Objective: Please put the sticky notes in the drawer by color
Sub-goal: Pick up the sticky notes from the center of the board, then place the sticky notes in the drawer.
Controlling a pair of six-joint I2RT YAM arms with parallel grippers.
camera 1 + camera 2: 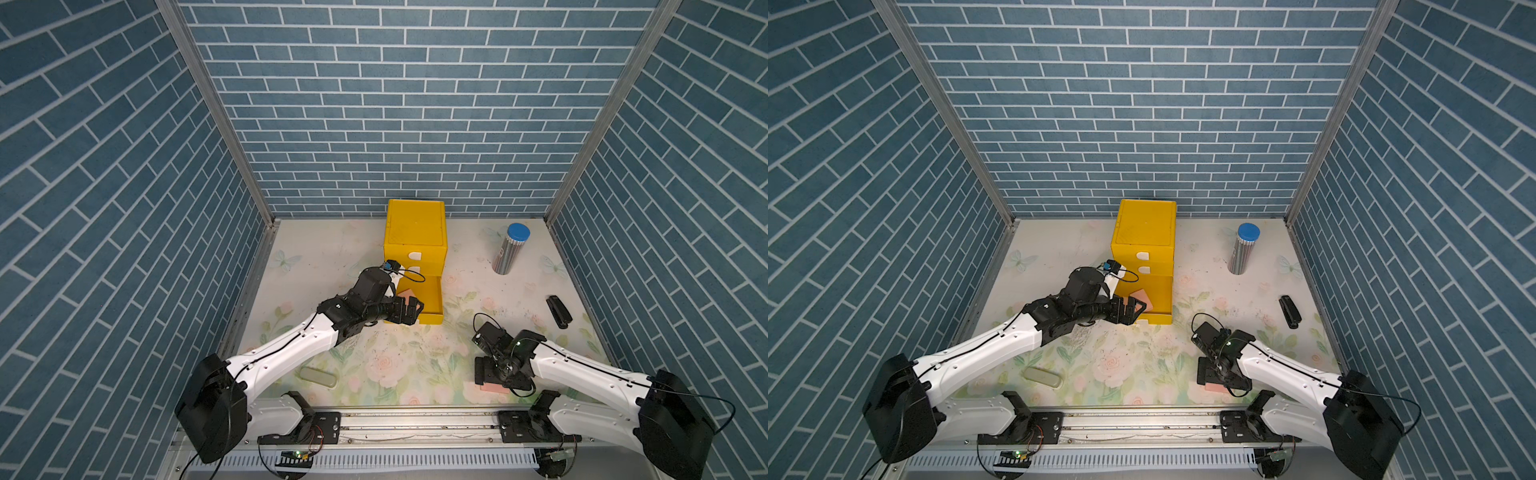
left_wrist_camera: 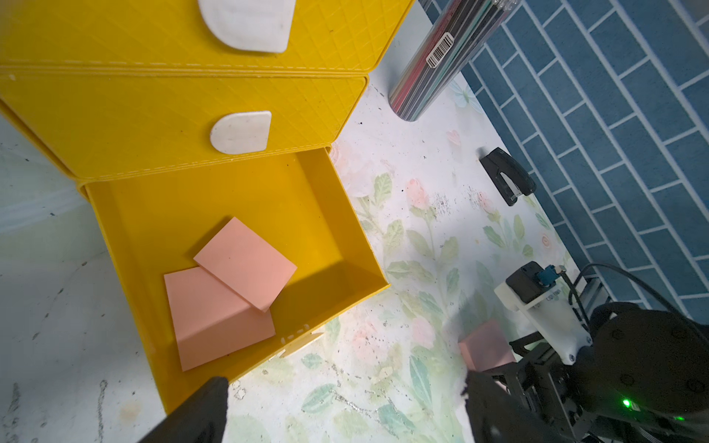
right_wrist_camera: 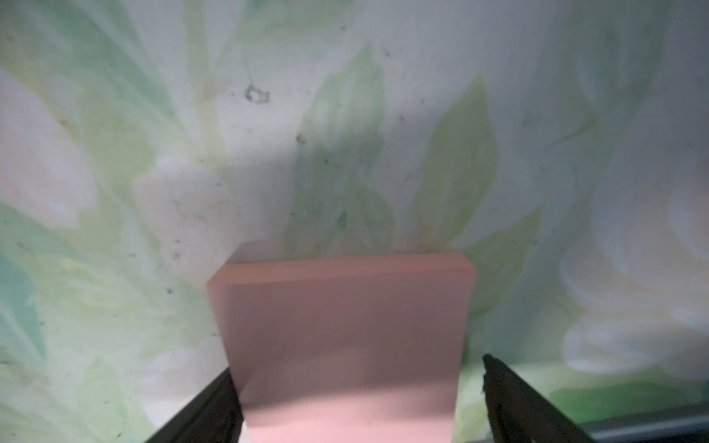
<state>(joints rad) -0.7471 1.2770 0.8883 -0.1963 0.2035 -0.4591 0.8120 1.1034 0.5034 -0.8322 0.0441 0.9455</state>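
While my left gripper [image 1: 411,311] hangs over the front lip of the bottom drawer [image 2: 347,234], I can see its jaws standing wide apart with nothing between them. That drawer is pulled out of the yellow cabinet [image 1: 415,232], which stands near the back wall about midway across the table [image 1: 374,365]. The two drawers above it are pushed in, and the middle drawer's white tab handle [image 2: 241,132] faces me in the left wrist view.

Two pink sticky notes lie inside the open drawer. One is flat on the floor [image 2: 215,326] toward the front wall, and the other [image 2: 245,262] rests tilted on top of it, overlapping one corner.

My right gripper [image 3: 356,370] is low at the near edge of the table, over a third pink pad [image 3: 341,326] that lies flat on the floral surface. Its jaws are apart as well, one on each side of the pad. In the right wrist view one finger [image 3: 207,410] sits at the pad's edge while the other stands clear of it — so nothing is clamped.

Elsewhere I see a blue-capped cylinder [image 1: 510,249] upright at the back right. A black stapler [image 1: 558,311] lies near the right wall, and a grey-green case [image 1: 318,376] lies at the near left, just beside my left arm.
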